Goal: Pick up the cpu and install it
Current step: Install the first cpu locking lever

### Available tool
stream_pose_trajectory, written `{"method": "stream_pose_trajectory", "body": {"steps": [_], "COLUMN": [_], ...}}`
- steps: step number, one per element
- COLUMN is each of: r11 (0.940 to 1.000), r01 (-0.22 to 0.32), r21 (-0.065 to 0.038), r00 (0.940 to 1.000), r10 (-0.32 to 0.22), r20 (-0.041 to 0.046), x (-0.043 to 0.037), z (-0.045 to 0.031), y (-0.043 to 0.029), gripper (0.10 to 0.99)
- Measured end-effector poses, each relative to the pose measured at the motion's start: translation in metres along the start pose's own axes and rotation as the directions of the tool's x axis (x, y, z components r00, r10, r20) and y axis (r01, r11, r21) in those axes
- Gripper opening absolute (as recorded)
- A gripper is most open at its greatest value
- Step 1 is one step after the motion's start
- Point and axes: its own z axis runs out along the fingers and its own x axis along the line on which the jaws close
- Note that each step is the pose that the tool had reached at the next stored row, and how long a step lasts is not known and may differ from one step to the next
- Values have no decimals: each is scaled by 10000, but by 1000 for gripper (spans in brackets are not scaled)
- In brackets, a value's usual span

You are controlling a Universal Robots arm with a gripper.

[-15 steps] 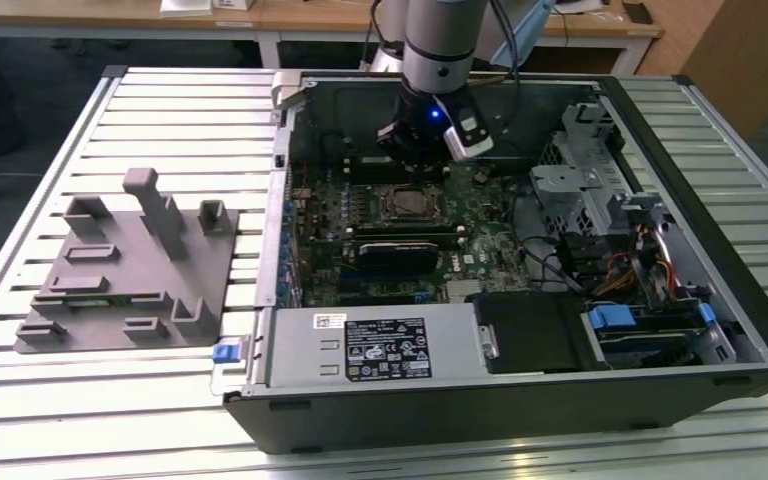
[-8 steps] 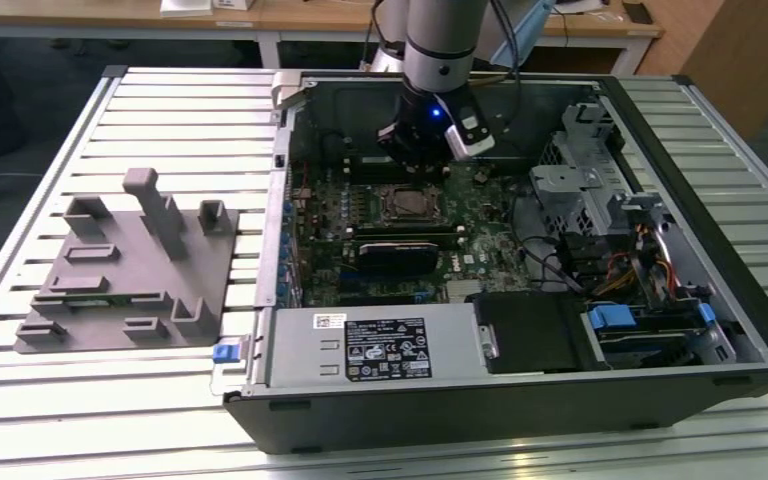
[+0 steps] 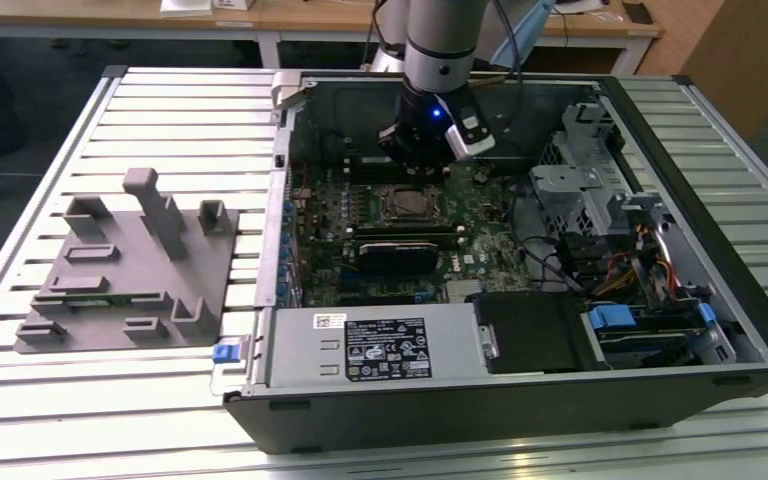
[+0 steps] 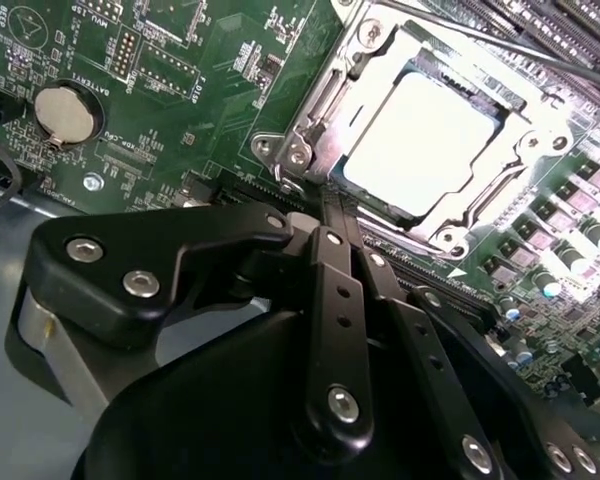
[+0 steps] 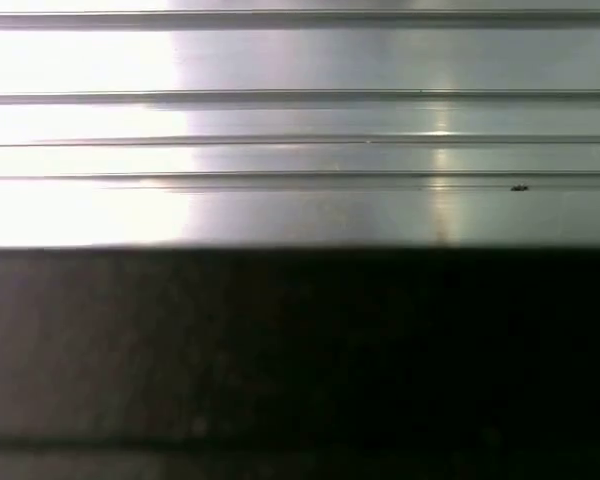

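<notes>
an open computer case lies on its side on a slatted metal table, its green motherboard facing up. a robot arm comes down into the case from the far edge, and its black pincer hangs above the motherboard, just beyond the cpu socket as the exterior view shows it.

in the second wrist view the cpu, a pale silvery square, sits flat inside the metal-framed socket, with the frame around all its sides. the pincer is close to the near edge of the socket frame but apart from the cpu itself. its black linkage bars run together to a narrow tip and it holds nothing; the tip is fully closed. a round coin battery sits on the board well to one side of the socket.

on the table at the exterior view's left stands a grey fixture with upright posts, beside the case. a grey box with a white label fills the near part of the case.

the first wrist view shows bright metal slats above a dark band.
</notes>
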Motion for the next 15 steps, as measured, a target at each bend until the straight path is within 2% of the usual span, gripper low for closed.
{"method": "stream_pose_trajectory", "body": {"steps": [7, 13, 15], "r11": [10000, 10000, 10000], "r01": [18, 20, 21], "r21": [-9, -10, -11], "r00": [10000, 10000, 10000], "r10": [-19, -20, -21], "r20": [-27, -32, -33], "x": [1, 1, 0], "z": [1, -110, -115], "y": [30, 36, 30], "gripper": [106, 106, 106]}}
